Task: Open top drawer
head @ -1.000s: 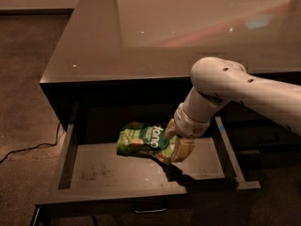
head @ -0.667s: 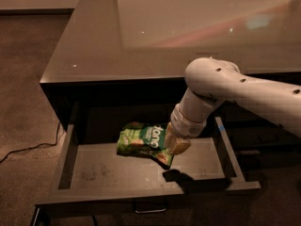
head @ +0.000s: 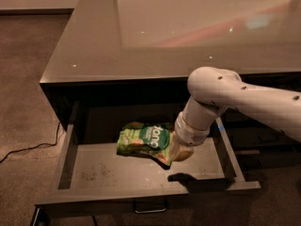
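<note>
- Nearest you, the top drawer (head: 117, 173) is sitting pulled well out from under the counter, its long axis running 9 to 3 o'clock. Its small metal pull handle (head: 149, 207) is showing at 6 o'clock on the dark front panel.
- The handle is lying at about 7 o'clock from the end effector (head: 181, 152), which is hanging inside the drawer just over the matte grey floor. The end effector is closed.
- A crinkly green snack bag (head: 143, 138) is lying against it at 9 o'clock.
- The smooth, rounded white arm (head: 244, 98) is reaching in from 3 o'clock.
- Farthest, the counter (head: 188, 27) is showing a flat, glossy dark top.
</note>
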You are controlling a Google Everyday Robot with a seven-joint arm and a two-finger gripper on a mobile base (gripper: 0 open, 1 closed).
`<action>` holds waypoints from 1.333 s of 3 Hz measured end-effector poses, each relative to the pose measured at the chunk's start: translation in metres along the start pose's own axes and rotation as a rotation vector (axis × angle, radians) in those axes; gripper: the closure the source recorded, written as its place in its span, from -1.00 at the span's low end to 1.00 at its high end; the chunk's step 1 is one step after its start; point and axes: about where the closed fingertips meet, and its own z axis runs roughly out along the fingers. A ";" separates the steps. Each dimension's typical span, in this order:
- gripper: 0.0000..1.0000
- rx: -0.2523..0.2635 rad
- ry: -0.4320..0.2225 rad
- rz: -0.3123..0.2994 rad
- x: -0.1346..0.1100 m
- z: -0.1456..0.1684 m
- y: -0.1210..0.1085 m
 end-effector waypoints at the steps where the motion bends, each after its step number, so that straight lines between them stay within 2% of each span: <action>1: 1.00 0.015 -0.001 0.026 0.000 -0.001 0.019; 2: 1.00 0.046 0.006 0.044 0.000 -0.010 0.044; 3: 0.63 0.040 0.024 0.058 0.000 -0.014 0.054; 4: -0.15 0.040 0.024 0.058 0.000 -0.014 0.054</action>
